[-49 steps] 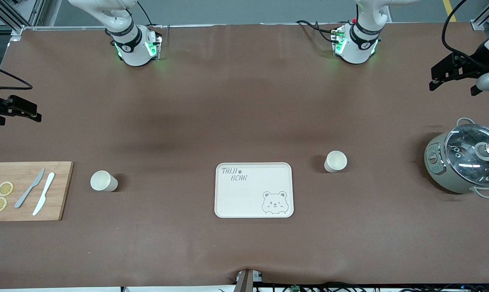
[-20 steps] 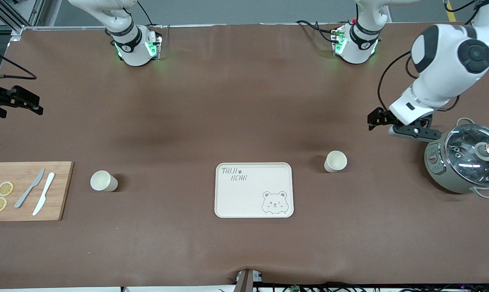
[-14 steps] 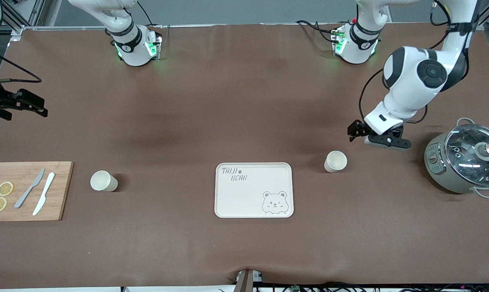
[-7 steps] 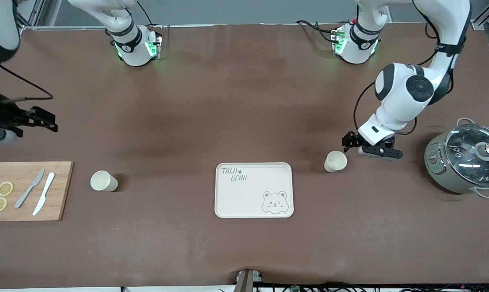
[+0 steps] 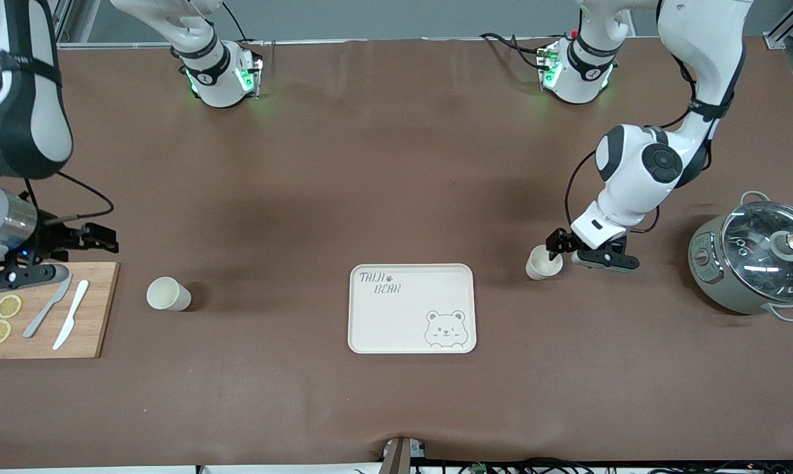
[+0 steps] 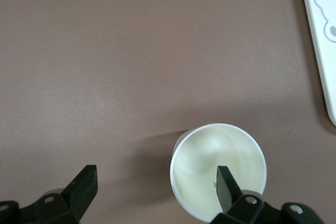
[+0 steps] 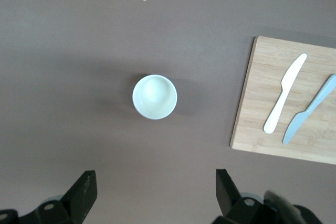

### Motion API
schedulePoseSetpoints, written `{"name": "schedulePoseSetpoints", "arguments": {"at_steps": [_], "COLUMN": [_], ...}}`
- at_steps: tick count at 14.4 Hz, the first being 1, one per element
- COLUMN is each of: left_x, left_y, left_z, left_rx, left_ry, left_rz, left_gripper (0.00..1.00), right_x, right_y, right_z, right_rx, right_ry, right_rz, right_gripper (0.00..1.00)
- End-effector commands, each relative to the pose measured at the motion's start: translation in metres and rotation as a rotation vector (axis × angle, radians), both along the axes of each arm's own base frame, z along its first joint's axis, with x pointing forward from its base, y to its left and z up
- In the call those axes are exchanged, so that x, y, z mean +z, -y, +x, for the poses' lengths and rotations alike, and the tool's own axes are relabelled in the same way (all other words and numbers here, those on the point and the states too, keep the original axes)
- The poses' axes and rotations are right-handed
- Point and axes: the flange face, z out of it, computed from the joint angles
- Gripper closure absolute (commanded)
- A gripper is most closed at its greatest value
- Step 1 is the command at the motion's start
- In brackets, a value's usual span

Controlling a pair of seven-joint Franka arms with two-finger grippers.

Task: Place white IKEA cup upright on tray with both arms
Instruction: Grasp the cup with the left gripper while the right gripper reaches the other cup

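Two white cups stand upright on the brown table. One cup (image 5: 545, 262) is beside the cream bear tray (image 5: 412, 308), toward the left arm's end. My left gripper (image 5: 558, 242) is open just over it. In the left wrist view one finger (image 6: 226, 182) is over the cup's mouth (image 6: 210, 156), the other is off to its side, and the gripper (image 6: 156, 184) straddles the rim. The tray's edge (image 6: 320, 40) shows there. The other cup (image 5: 168, 293) stands toward the right arm's end. My right gripper (image 5: 103, 238) is open above the table, apart from that cup (image 7: 154, 96), with its fingers spread wide (image 7: 156, 190).
A wooden cutting board (image 5: 44, 309) with two lemon slices and two knives lies at the right arm's end, also in the right wrist view (image 7: 286, 103). A grey pot with a glass lid (image 5: 755, 260) stands at the left arm's end, close to the left arm.
The left arm has swung in from the table's end and come down onto the cup by the tray. The right arm has moved in above the cutting board's corner. Cups and tray have not moved.
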Motion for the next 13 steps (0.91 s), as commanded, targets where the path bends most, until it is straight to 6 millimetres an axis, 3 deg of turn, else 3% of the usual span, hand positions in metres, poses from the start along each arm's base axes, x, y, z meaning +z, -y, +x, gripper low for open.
{"name": "schedulePoseSetpoints", "arguments": {"at_steps": [1,5,9,13], "left_x": [-0.011,-0.020,-0.029,-0.037], "left_y": [0.001,0.005,0.006,0.009], "left_z": [0.002,0.002,0.002,0.007], "left_rx": [-0.003,-0.009,-0.007,-0.009], "left_ry": [0.002,-0.010,-0.017,-0.014], "left_rz": [-0.005,-0.006,-0.009,-0.014], "left_gripper": [0.00,0.00,0.00,0.00], "right_x": [-0.033,-0.081,-0.110,-0.127], "right_y": [0.019,0.044,0.042,0.035], "right_z": [0.012,0.023,0.029,0.034], "right_rx": [0.023,0.090,0.095,0.073], "right_ry": [-0.006,-0.011,-0.015,-0.001], "right_rz": [-0.002,0.014,0.017,0.060], "right_gripper": [0.00,0.00,0.00,0.00]}}
